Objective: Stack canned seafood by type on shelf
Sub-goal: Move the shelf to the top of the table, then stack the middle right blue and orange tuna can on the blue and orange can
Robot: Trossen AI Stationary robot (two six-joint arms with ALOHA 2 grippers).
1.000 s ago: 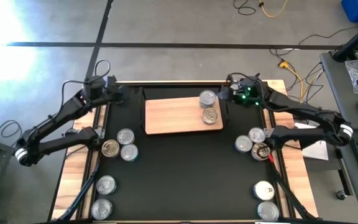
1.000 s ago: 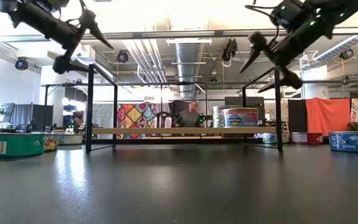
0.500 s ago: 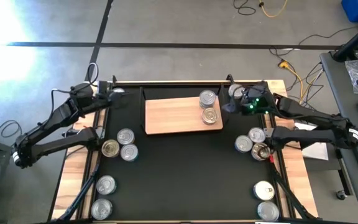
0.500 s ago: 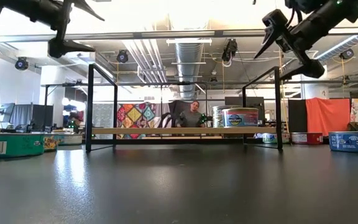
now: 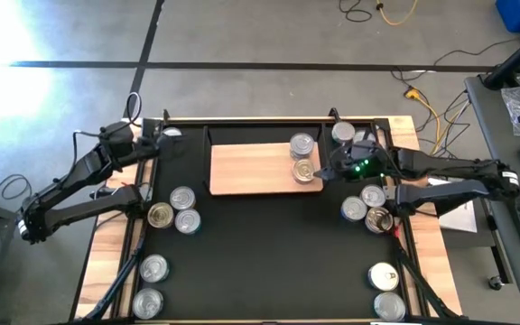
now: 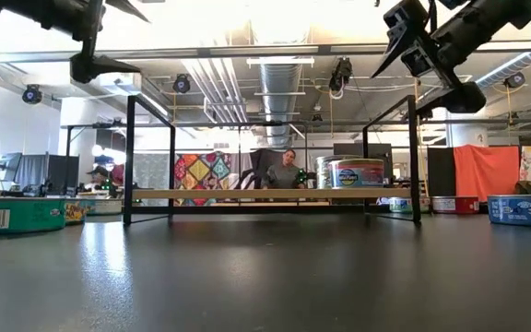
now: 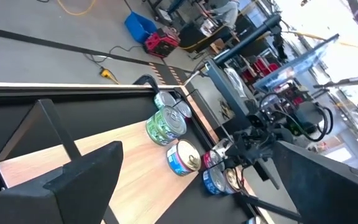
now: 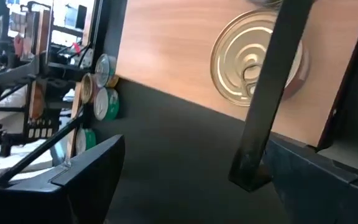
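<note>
From my remote station, I see the right gripper [image 5: 329,170] hang above the black mat [image 5: 269,253], fingers spread and empty, just off the right-hand black metal frame end of the flat light-wood shelf [image 5: 251,167]. Right beside that gripper, two short round metal tins [image 5: 304,158] sit touching on the board's right end, one silver-topped, one gold-topped [image 8: 257,56]. Behind the gripper two tins stand side by side off the board; a cluster of three [image 5: 366,206] lies just on its other side by the mat's right edge. The left gripper [image 5: 159,143] waits raised at the shelf's opposite end, fingers apart, with more tins [image 5: 175,209] grouped on the mat nearby. The low view looks under the shelf [image 6: 270,195] into a workshop with exposed ceiling ducts [image 6: 281,78], a colourful quilt [image 6: 202,171] and a seated person [image 6: 287,172].
</note>
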